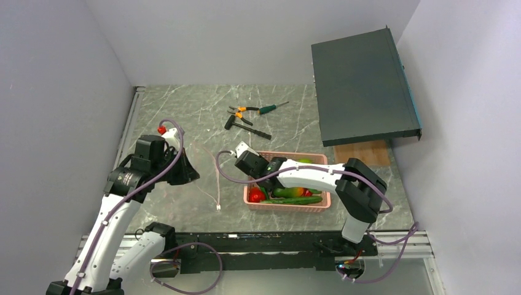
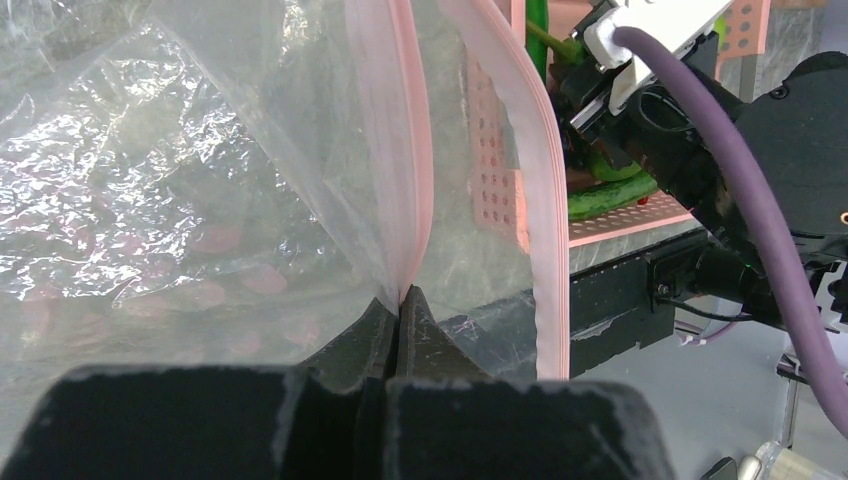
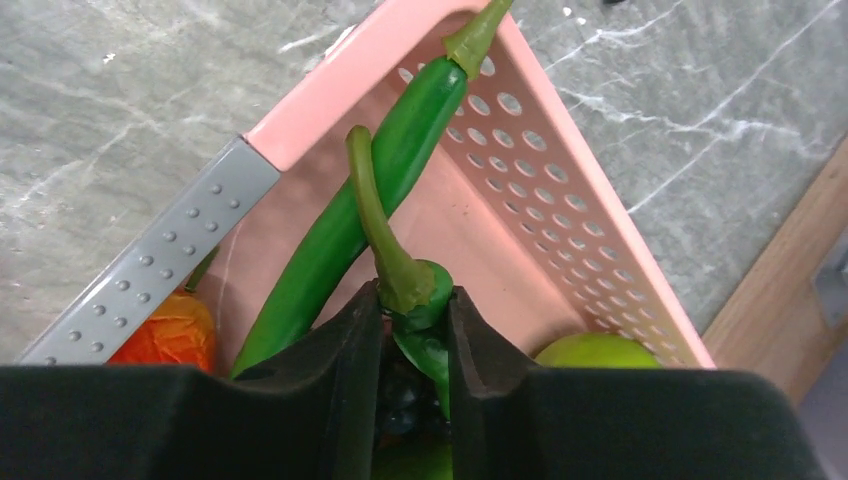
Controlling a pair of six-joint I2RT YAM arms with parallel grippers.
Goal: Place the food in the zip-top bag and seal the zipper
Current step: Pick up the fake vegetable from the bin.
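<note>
1. The left gripper point(image 2: 400, 300) has its dark, matte fingers pressed together on the zipper point(image 2: 415, 200), pinching one lip of that smooth pale pink strip where it comes down at lower centre of the left wrist view.
2. The strip's other lip curves free just to the right, so the mouth stands apart.
3. The zip-top bag point(image 2: 180, 200) fills the left half of that view. It is clear, crinkled, glossy film hanging loose.
4. In the top view the bag lies between the two arms at centre frame, faint against the grey veined marble table point(image 1: 184, 117).
5. The right gripper point(image 3: 412, 300) is clamped on a curved green pepper point(image 3: 400, 270), with the black pads closed on its top end and its thin stem arching up above them.
6. A long green pepper point(image 3: 370, 190) lies just behind it, glossy and straight, its stem tip over the rim.
7. Both are inside the pink basket point(image 3: 560, 190), whose plastic walls are punched with round holes.
8. Also in the basket are a round green fruit point(image 3: 595, 352) at lower right and a rough orange fruit point(image 3: 165, 335) at lower left.
9. From above, the basket also holds a red fruit point(image 1: 256, 195).
10. Well apart, at upper centre of the top view, lie orange-handled pliers point(image 1: 242, 110).
</note>
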